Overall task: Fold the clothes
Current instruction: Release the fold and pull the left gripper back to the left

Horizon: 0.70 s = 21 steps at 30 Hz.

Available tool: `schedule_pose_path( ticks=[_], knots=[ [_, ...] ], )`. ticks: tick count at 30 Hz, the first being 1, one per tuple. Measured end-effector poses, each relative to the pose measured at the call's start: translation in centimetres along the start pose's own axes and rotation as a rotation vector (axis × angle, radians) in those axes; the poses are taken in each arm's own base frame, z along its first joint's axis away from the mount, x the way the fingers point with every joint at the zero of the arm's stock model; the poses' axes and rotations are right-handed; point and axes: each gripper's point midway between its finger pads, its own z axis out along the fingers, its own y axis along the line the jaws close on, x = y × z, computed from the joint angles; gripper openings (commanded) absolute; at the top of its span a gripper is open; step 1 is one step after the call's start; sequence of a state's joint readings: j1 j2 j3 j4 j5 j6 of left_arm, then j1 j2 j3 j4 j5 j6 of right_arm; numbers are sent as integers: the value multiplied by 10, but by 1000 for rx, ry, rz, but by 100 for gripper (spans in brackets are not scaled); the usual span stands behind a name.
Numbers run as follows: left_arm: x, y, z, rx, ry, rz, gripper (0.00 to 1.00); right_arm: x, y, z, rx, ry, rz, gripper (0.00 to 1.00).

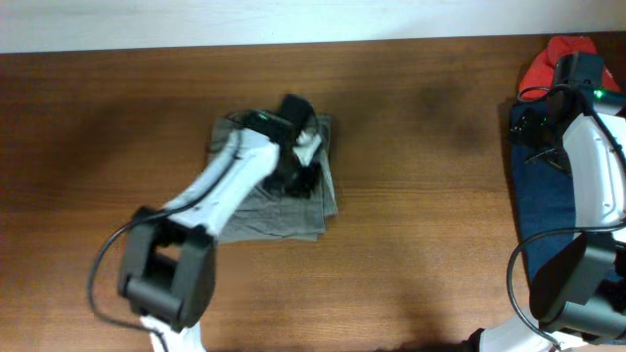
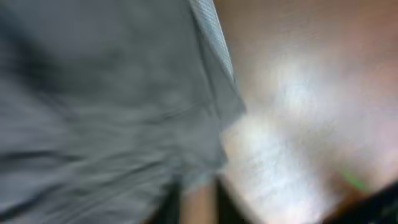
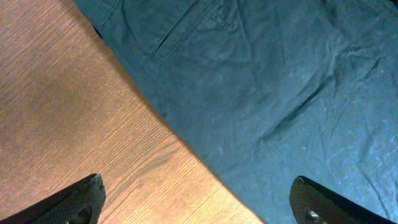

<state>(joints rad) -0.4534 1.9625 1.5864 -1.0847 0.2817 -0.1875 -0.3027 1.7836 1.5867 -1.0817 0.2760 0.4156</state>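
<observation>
A grey garment (image 1: 284, 210) lies folded in a rough square at the table's middle. My left gripper (image 1: 305, 174) is above its right part. In the blurred left wrist view the grey garment (image 2: 93, 93) fills the left side, and its edge runs down towards the nearly closed fingers (image 2: 198, 205), which are empty above it. A dark blue garment (image 1: 543, 210) lies at the right edge of the table. My right gripper (image 1: 528, 122) hovers open and empty over that garment's left edge. In the right wrist view (image 3: 199, 205) its fingers span bare wood and blue cloth (image 3: 280, 93).
A red garment (image 1: 562, 54) lies at the far right corner behind the right arm. The brown wooden table (image 1: 440, 196) runs between the two garments. A pale wall edge borders the table's back.
</observation>
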Motion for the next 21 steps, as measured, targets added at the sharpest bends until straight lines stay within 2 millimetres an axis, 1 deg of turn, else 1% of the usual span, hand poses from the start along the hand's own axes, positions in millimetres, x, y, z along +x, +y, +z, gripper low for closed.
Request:
schedule_pose_path(
  ticks=[1,2,3,4,5,7,8,9,10,11,12,14,16,18,19,20,21],
  knots=[
    [-15,12,-29,-29,-89,-19,99,0,0,0,0,0,0,98],
    [-26,29,-56,-55,-168,-51,99,0,0,0,0,0,-1,98],
    [-32,56,-79,-86,-228,-109,99,0,0,0,0,0,0,98],
    [-35,85,-92,-110,-258,-177,99,0,0,0,0,0,0,98],
    [-33,128,-103,-133,-280,-281,99,0,0,0,0,-1,0,98],
    [-24,186,-113,-132,-299,-428,99,0,0,0,0,0,0,98],
    [-18,208,-114,-103,-300,-486,99,0,0,0,0,0,0,98],
    [-7,234,-109,-50,-288,-545,99,0,0,0,0,0,-1,98],
    [2,247,-100,-1,-267,-562,99,0,0,0,0,0,-1,98],
    [8,254,-85,59,-237,-564,99,0,0,0,0,0,-1,98],
    [10,254,-76,102,-221,-551,99,0,0,0,0,0,0,98],
    [8,245,-51,227,-189,-488,99,0,0,0,0,0,0,98],
    [3,235,-37,312,-177,-448,98,0,0,0,0,0,0,98],
    [1,228,-20,371,-152,-419,95,0,0,0,0,0,0,98],
    [2,222,-5,410,-122,-408,89,0,0,0,0,0,0,98],
    [0,216,-3,433,-121,-393,84,0,0,0,0,0,0,98],
    [-2,213,-1,437,-121,-375,83,0,0,0,0,0,0,98]
  ],
)
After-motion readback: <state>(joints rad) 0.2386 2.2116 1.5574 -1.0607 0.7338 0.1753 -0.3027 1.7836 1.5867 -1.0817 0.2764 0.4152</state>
